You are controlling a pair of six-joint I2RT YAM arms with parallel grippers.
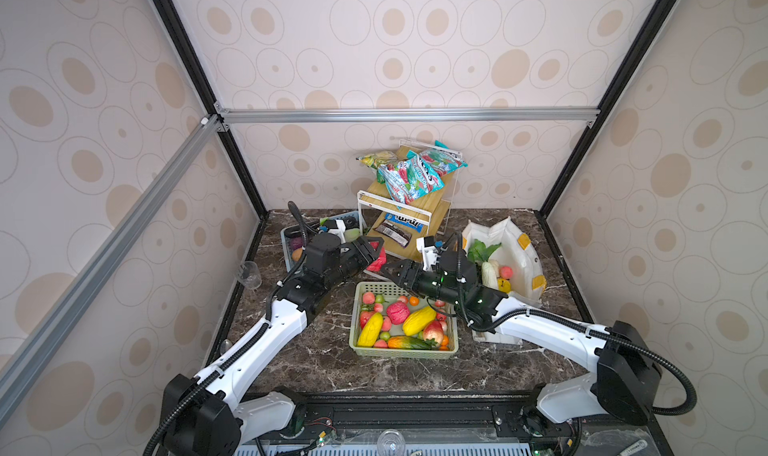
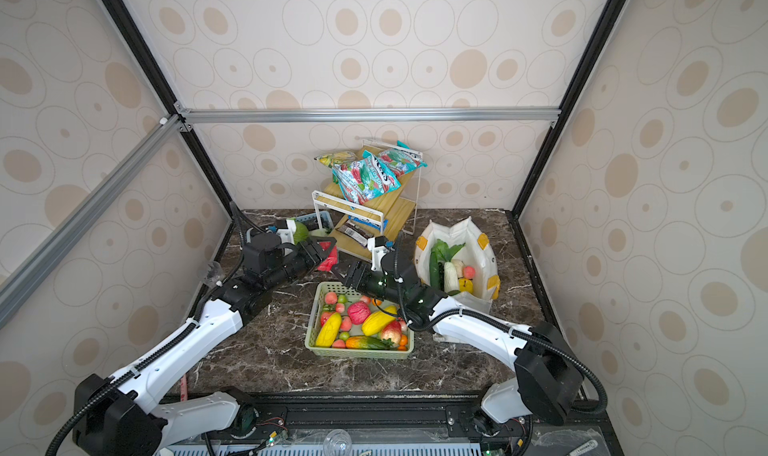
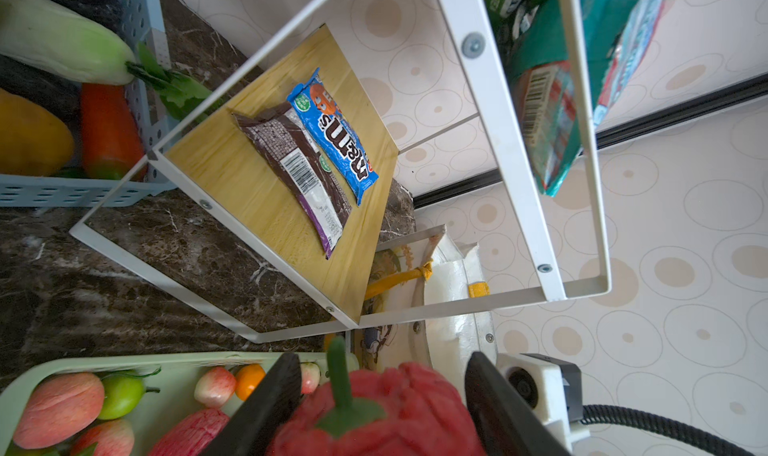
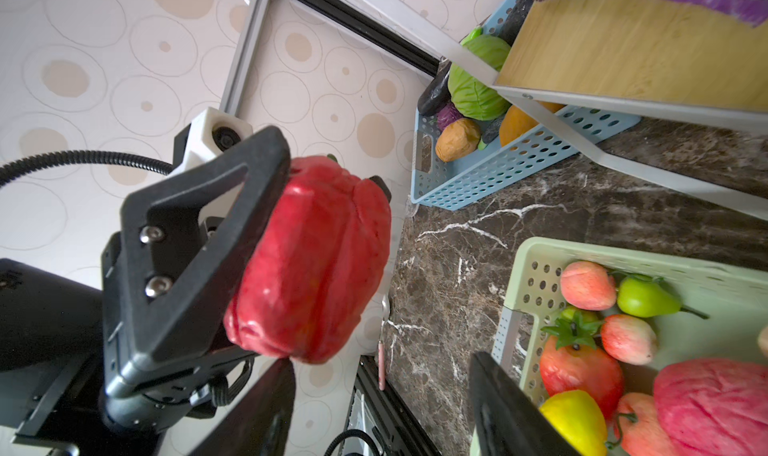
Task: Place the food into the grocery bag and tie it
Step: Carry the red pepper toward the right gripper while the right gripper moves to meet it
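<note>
Left pincer [image 1: 375, 253]: clamped on a red pepper [image 1: 379, 256], one finger against each flank, green stem pointing away from the wrist in the left wrist view [image 3: 395, 404]. Held in the air, clear of the table [image 1: 316, 362].

Right pincer [image 1: 390, 270]: jaws well apart, nothing between them, tips facing the pepper at the same height. Just short of it or touching: cannot tell.

Under the right pincer and its wrist: the far rim of a green basket [image 1: 405, 352] heaped with toy fruit [image 1: 419, 321].

Behind the right pincer, past its wrist on the side away from the left pincer: the grocery bag [image 1: 517, 250], standing on the table with its mouth open upward. Inside: greens [image 1: 482, 250], a white radish [image 1: 489, 273], a pink fruit [image 1: 505, 272] and a yellow one. Well apart from the pepper, with the whole right pincer between.

Beyond both pincers: a white-framed rack [image 1: 434, 206] with wooden shelves and snack packets [image 1: 409, 179] on them.

Behind the left pincer's wrist: a blue basket [image 4: 498, 171] with more vegetables.
</note>
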